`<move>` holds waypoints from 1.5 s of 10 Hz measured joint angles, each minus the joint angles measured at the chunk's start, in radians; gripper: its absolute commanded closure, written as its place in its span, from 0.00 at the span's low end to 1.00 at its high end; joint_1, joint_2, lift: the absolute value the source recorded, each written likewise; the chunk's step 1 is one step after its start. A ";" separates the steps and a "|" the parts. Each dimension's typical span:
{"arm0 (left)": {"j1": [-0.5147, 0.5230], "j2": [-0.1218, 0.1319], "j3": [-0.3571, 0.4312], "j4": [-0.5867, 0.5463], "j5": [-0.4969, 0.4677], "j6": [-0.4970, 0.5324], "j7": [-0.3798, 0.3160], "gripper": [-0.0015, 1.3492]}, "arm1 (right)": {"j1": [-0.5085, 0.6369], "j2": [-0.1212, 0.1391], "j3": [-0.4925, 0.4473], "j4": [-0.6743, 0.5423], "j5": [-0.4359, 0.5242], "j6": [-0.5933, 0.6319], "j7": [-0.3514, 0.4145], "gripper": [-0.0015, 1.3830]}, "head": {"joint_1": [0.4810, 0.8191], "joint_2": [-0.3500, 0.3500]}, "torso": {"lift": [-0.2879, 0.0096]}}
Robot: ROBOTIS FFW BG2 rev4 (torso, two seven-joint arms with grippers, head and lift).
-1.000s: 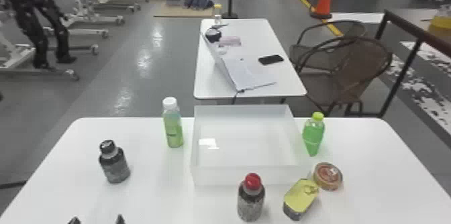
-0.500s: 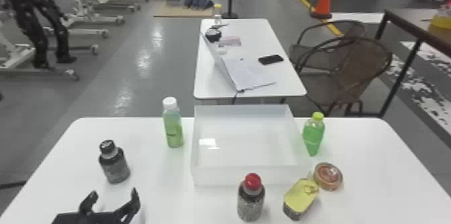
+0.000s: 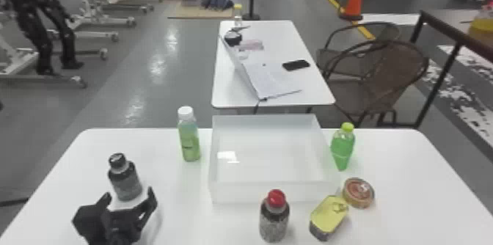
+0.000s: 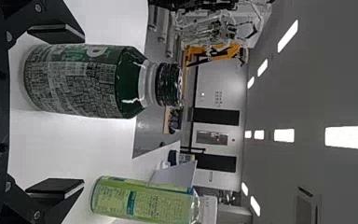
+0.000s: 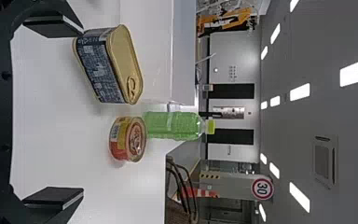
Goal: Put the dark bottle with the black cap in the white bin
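Note:
My left gripper [image 3: 128, 198] is open at the table's front left, its two fingers spread just in front of the dark bottle [image 3: 125, 182] with the black cap, which stands upright. In the left wrist view that bottle [image 4: 81, 80] lies close ahead of the left gripper [image 4: 56, 112], nearer one finger than the other and not gripped. The white bin [image 3: 273, 192] stands at the middle of the table, to the bottle's right. In the right wrist view my right gripper [image 5: 53, 112] is open, with nothing held.
A green bottle with a white cap [image 3: 189, 138] stands between the dark bottle and the bin. A red-capped bottle [image 3: 274, 218] is in front of the bin. To the right are a yellow-topped can [image 3: 329, 215], a round can [image 3: 358, 192] and a green-capped bottle [image 3: 342, 148].
From the front edge, where only its fingertips showed, my left gripper has moved forward and right to the dark bottle. The bottles, cans and bin have kept their places.

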 measured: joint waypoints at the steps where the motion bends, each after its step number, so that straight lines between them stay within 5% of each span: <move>1: -0.028 0.000 0.001 0.033 0.001 -0.003 0.024 0.15 | -0.003 0.000 0.000 0.002 -0.001 -0.001 0.003 0.07 | 0.20 0.50 | 0.63; 7: -0.159 0.000 0.013 0.179 -0.029 0.014 0.123 0.23 | -0.014 0.003 0.000 0.015 -0.007 -0.006 0.014 0.07 | 0.20 0.50 | 0.63; 9: -0.173 0.000 0.029 0.195 -0.078 0.020 0.183 0.63 | -0.014 0.005 0.000 0.017 -0.010 -0.008 0.017 0.07 | 0.20 0.50 | 0.63; 10: -0.182 0.000 0.032 0.202 -0.111 0.028 0.212 0.75 | -0.014 0.005 0.000 0.018 -0.010 -0.008 0.020 0.07 | 0.20 0.50 | 0.63; 15: -0.144 0.000 0.000 0.126 -0.151 0.009 0.236 0.76 | -0.013 0.004 -0.001 0.018 -0.013 -0.008 0.022 0.07 | 0.20 0.50 | 0.63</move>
